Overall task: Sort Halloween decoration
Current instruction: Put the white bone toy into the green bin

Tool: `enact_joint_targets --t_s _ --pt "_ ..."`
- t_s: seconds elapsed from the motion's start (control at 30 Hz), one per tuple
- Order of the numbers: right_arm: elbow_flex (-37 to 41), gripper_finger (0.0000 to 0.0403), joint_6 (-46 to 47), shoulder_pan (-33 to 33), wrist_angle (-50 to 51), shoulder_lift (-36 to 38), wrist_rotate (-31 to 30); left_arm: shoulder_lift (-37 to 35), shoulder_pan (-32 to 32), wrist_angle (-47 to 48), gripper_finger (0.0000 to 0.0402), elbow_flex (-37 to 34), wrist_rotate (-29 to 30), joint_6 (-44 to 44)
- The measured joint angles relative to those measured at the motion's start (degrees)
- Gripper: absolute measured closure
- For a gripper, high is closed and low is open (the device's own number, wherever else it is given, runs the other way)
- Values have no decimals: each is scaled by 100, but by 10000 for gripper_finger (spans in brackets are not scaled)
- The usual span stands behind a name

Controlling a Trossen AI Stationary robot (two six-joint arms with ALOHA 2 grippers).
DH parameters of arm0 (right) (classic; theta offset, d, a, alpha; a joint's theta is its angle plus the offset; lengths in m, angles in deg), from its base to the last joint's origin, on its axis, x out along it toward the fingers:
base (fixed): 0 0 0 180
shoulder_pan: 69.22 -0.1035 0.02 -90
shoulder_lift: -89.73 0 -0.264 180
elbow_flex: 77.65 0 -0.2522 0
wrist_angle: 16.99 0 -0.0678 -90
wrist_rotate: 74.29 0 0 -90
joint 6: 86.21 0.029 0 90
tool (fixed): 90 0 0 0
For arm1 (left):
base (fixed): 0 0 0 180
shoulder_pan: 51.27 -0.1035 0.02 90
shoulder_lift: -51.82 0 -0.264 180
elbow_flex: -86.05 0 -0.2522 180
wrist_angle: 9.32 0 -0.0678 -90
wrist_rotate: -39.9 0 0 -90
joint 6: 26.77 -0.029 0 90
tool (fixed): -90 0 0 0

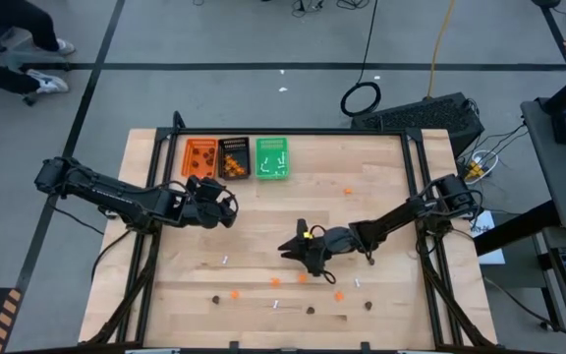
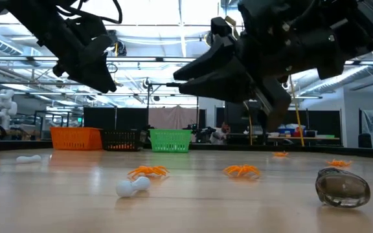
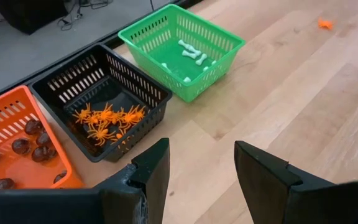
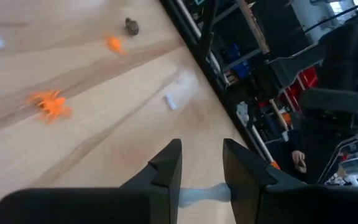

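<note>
Right end effector [image 4: 201,168] pinches a white bone [image 4: 199,194] by its two ends above the desk [image 1: 381,177]; it looks light, rigid, slippery. Left end effector [image 3: 201,168] hangs released near the trays.

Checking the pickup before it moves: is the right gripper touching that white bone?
Touching. The right wrist view shows the white bone pinched between the right gripper fingers, no gap on either side.

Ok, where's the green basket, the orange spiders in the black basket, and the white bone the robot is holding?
green basket [image 3: 219,38]: left wrist view, far rim.
orange spiders [image 3: 107,119]: left wrist view, middle of pile.
white bone [image 4: 201,193]: right wrist view, shaft between fingers.
</note>
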Motion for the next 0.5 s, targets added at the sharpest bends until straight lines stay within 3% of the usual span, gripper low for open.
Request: enact_joint_targets --t_s 0.23,0.5 --pt "-303 322 882 102 -9 0 -120 0 0 -3 223 0 79 0" --pt "-497 322 1246 482 -4 0 58 0 0 10 223 0 15 0"
